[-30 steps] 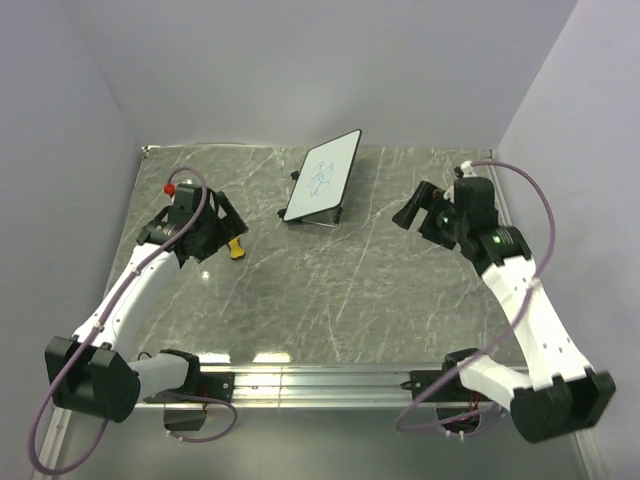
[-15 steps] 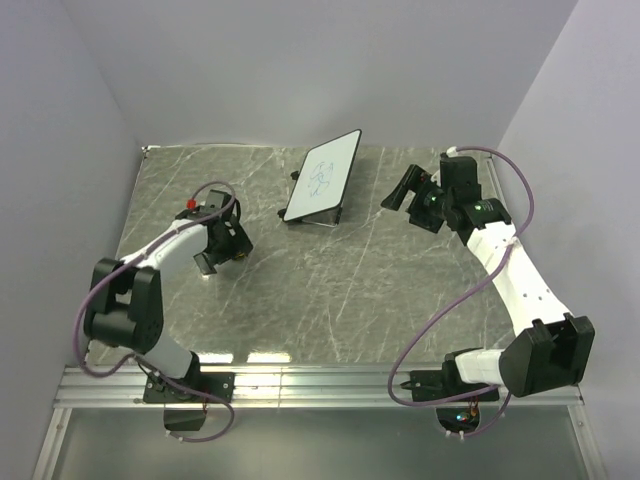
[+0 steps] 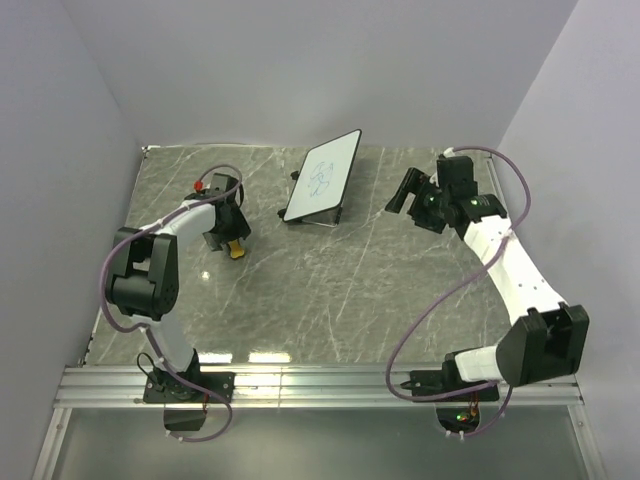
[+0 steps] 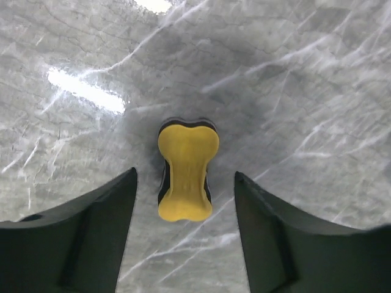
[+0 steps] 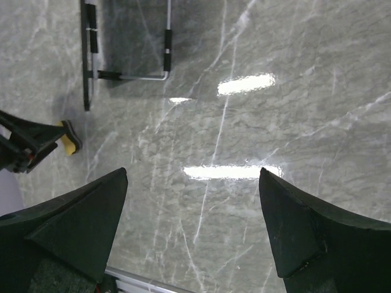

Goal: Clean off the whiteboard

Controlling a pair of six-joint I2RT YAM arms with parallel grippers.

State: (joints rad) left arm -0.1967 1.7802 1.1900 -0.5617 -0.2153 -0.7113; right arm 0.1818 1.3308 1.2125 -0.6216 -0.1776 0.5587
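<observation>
The whiteboard (image 3: 322, 178) stands tilted at the back centre of the table, with a blue scribble on its face. Its black frame edge and wire stand (image 5: 128, 75) show at the top left of the right wrist view. The small yellow bone-shaped eraser (image 3: 236, 249) (image 4: 185, 166) (image 5: 69, 140) lies flat on the table, left of the board. My left gripper (image 3: 228, 232) (image 4: 185, 177) hangs over the eraser, open. The eraser's near end sits between the fingers with a gap on each side. My right gripper (image 3: 408, 190) (image 5: 192, 172) is open and empty, right of the board.
The grey marble table (image 3: 350, 290) is walled at the back and on both sides. An aluminium rail (image 3: 320, 383) carrying both arm bases runs along its near edge. Bright light reflections lie on the marble.
My left gripper has shifted towards the eraser and now straddles it, with its jaws narrowed. My right gripper has moved a little left, closer to the board.
</observation>
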